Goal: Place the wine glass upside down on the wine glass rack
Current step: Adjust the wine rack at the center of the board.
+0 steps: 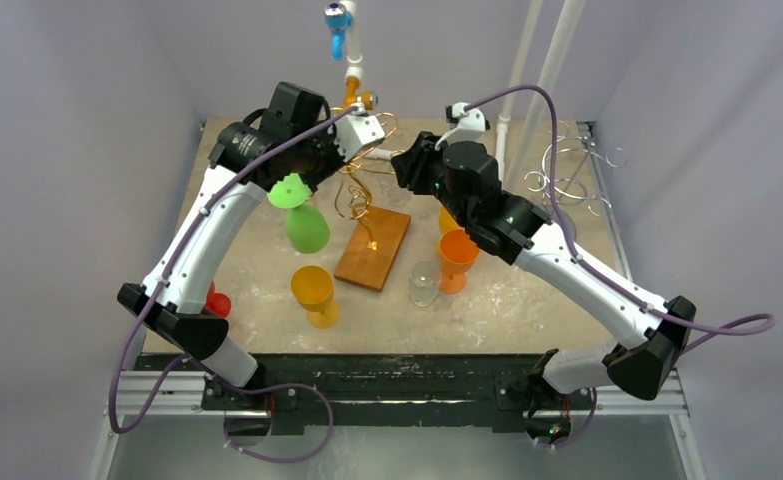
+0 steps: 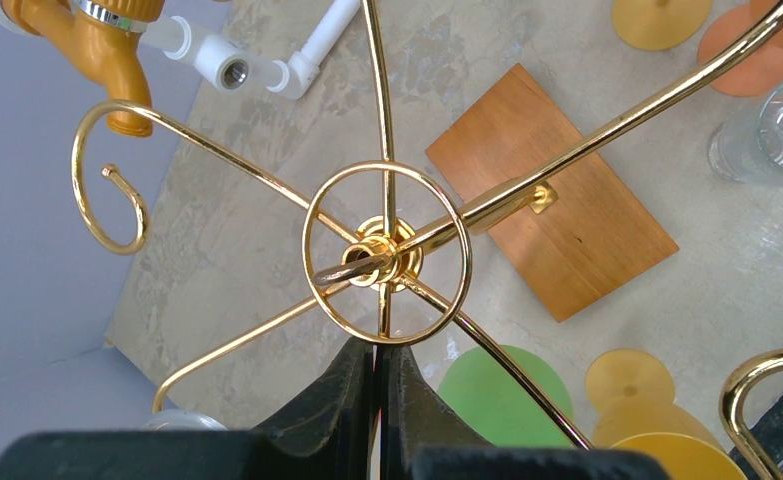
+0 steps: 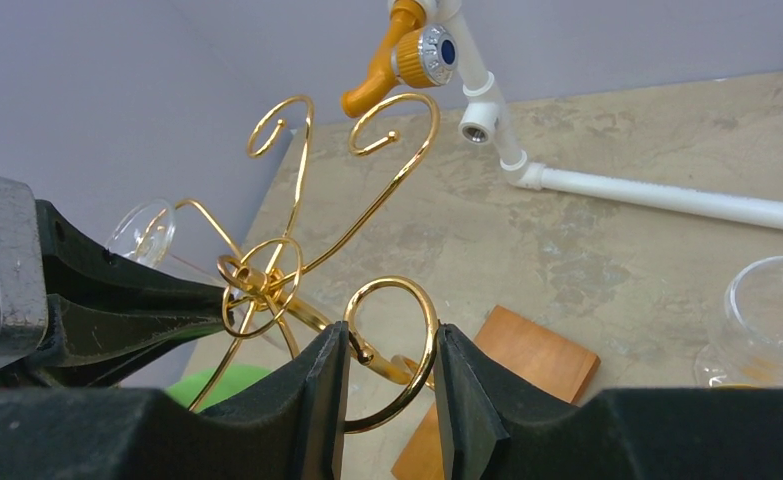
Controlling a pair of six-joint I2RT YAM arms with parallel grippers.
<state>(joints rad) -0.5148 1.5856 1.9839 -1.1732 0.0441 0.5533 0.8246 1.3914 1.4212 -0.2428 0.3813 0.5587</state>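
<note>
1. Gripped from both sides, mid-frame overhead: wine glass rack (image 1: 372, 245), probably to steady it for hanging.
2. Closed thin at its centre ring (image 2: 305, 245), seemingly pinching the wire: left claw (image 2: 378, 350).
3. Half-spread across a gold end loop (image 3: 391, 282), apparently touching both sides: right claw (image 3: 387, 345).
4. Carried by neither: green wine glass (image 1: 305, 225), foot-up, centre left.
5. Visible from right wrist, upper left: clear glass foot (image 3: 142, 235).

Soft even overhead light, faint shadows, bright glints along the gold rack (image 2: 382, 255).
</note>
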